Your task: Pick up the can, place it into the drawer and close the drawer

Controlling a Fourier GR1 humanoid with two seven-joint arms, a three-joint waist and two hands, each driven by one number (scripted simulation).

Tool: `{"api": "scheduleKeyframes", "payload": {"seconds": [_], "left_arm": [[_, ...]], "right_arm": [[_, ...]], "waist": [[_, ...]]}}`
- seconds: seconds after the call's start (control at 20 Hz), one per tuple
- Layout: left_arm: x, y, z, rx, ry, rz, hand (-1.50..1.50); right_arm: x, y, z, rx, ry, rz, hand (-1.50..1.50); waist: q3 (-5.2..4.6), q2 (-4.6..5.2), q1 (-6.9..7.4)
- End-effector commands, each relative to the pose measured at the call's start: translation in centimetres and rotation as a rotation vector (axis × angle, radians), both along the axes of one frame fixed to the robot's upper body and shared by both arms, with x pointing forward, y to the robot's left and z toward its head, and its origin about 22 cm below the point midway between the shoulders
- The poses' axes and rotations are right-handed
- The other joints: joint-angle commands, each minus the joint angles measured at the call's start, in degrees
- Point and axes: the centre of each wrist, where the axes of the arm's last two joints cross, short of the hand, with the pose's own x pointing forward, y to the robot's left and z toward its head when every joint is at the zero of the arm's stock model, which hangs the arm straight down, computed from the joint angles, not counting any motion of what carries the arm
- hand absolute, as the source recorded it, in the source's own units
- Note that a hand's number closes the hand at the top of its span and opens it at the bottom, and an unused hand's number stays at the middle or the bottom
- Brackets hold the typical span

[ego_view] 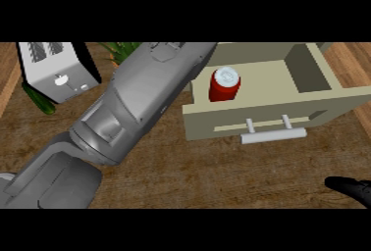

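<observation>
The can (225,84) is seen standing upright inside the open drawer (319,73), red body and pale lid up, set toward the left part of the compartment and close behind the front panel. The placing step is judged to be done; only the closing is left. The drawer is pulled well out over the wooden desk (217,171), its pale handle (273,135) facing the lower edge of the view, which is where a push would have to be applied.

A large grey left forearm (123,112) is stretched diagonally across the view from the lower left up toward the drawer's left rear corner. Its robot hand is hidden beyond the arm's far end, so whether those fingers are spread or curled cannot be told. The can is not seen to be touched by anything.

The right robot hand (354,188) is caught at the lower right corner, black, low against the desk and well apart from the drawer; too little of it is shown for its fingers to be judged.

A white toaster (54,68) is stood at the upper left, with green leaves (123,48) just beside it and a green vegetable (38,100) lying at its left, all clear of the drawer's path.
</observation>
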Motion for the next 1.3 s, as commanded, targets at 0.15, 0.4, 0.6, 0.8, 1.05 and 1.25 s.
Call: {"api": "scheduleKeyframes", "payload": {"seconds": [0.15, 0.4, 0.6, 0.8, 1.05, 1.25], "left_arm": [[0.0, 0.1, -0.2, -0.062, 0.008, -0.009, -1.5], [0.0, -0.1, 0.6, -0.108, -0.006, 0.007, -1.5], [-0.1, -0.3, 0.8, -0.103, -0.017, 0.016, -1.5], [0.1, -0.1, 0.4, -0.077, -0.01, 0.016, -1.5], [0.4, 0.3, 0.6, -0.049, -0.006, -0.022, -1.5], [0.4, 0.4, 1.7, -0.083, -0.006, -0.035, -1.5]], "right_arm": [[1.5, 0.7, 1.2, -0.249, -0.067, -0.015, -1.5], [3.7, 2.2, 1.0, -0.42, -0.067, -0.025, -1.5], [5.3, 4.8, -0.6, -0.537, -0.086, -0.026, -1.5], [8.4, 5.3, -2.4, -0.649, -0.053, -0.053, -1.5], [10.5, 6.6, -7.7, -0.792, -0.006, -0.059, -1.5], [14.5, 7.9, -7.5, -0.854, -0.001, -0.083, -1.5]], "waist": [[-0.1, -0.02, 1.49], [-0.09, 0.59, 1.38], [-0.08, -0.03, 2.72], [-0.1, -0.45, 4.44], [-0.12, -0.67, 6.1], [-0.13, -0.62, 6.62]]}}
